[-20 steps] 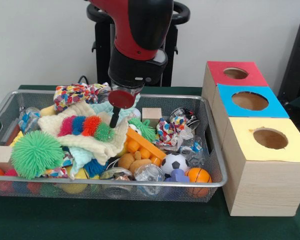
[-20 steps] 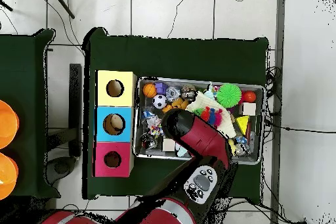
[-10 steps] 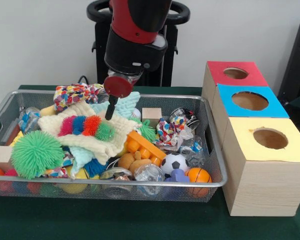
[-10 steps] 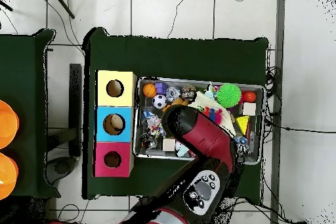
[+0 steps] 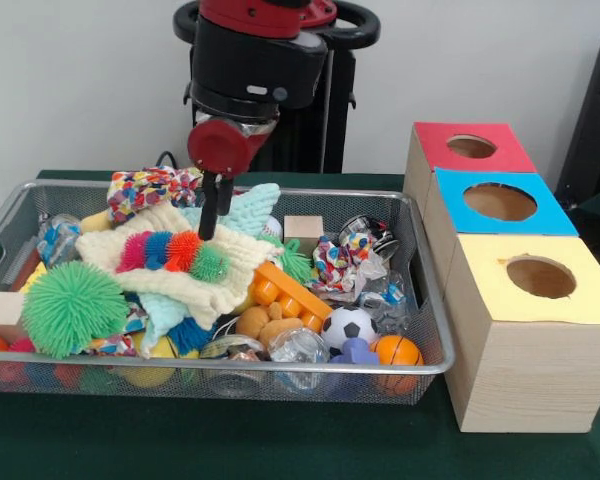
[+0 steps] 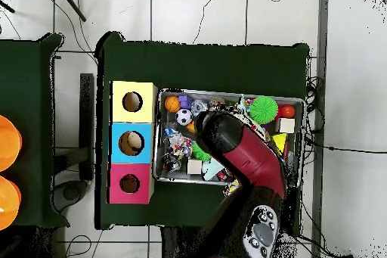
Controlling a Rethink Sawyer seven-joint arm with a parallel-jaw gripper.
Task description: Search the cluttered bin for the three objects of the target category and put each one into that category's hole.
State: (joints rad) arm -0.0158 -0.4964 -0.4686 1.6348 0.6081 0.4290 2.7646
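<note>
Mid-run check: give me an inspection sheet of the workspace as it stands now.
Surface: green-covered table, bare around the bin.
Job's things: wire bin packed full; red box, blue box, yellow box, one hole each; nothing seen in the holes.
Clutter: green spiky ball, striped spiky caterpillar on a cream cloth, soccer ball, wooden cube.
Claw: above the caterpillar, carrying nothing visible; open.
Cables: several on the floor.
Surroundings: orange objects at the overhead view's edge.
</note>
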